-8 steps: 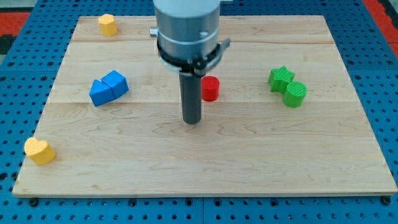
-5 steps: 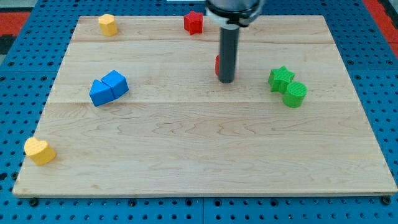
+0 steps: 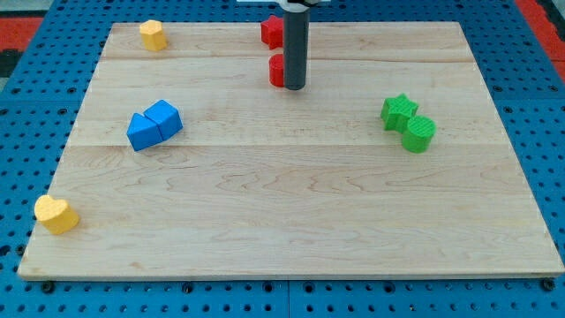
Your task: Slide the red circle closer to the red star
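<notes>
**Rod tip beside the red circle, near the top edge of the board**

One wooden board (image 3: 291, 221) is shown on a blue pegboard surface (image 3: 26, 132). One dark rod is seen entering from the view's top, and its lower end, my tip (image 3: 294, 88), is set on the board. No jaws are carried by this arm, so nothing is gripped; contact is made only by the side of the rod.

Eight blocks are counted. Two are red: the red circle (image 3: 276, 70) is partly hidden behind the rod, directly at the tip's left and apparently touching it, and the red star (image 3: 271, 31) is placed just above the circle, up and slightly left of the tip, also partly covered by the rod. The two red blocks are seen close together but apart.

Two blue blocks are found well to the tip's left and lower: a blue block (image 3: 141, 132) and a second blue block (image 3: 165, 117), touching each other; their exact shapes cannot be made out.

Two green blocks are located to the tip's right and lower: a green star (image 3: 399, 111) and a green circle (image 3: 419, 133), touching.

Two yellow blocks are present: a yellow block (image 3: 153, 34) far to the tip's upper left, and a yellow heart (image 3: 56, 214) near the board's bottom-left corner.
</notes>
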Action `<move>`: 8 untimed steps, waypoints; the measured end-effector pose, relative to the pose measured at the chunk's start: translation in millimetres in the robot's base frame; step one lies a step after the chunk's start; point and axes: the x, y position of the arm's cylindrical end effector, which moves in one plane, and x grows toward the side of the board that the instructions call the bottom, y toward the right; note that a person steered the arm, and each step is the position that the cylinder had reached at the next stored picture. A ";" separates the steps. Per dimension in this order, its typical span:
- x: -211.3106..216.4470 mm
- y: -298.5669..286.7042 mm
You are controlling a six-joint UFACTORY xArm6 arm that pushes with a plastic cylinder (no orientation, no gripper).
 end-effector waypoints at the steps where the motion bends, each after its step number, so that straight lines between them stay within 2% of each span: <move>1: -27.6 -39.6; 4: -47.1 -72.8; 5: -64.4 -33.1; 6: -43.6 -71.0; 7: -56.6 -147.0; 8: -131.8 -135.2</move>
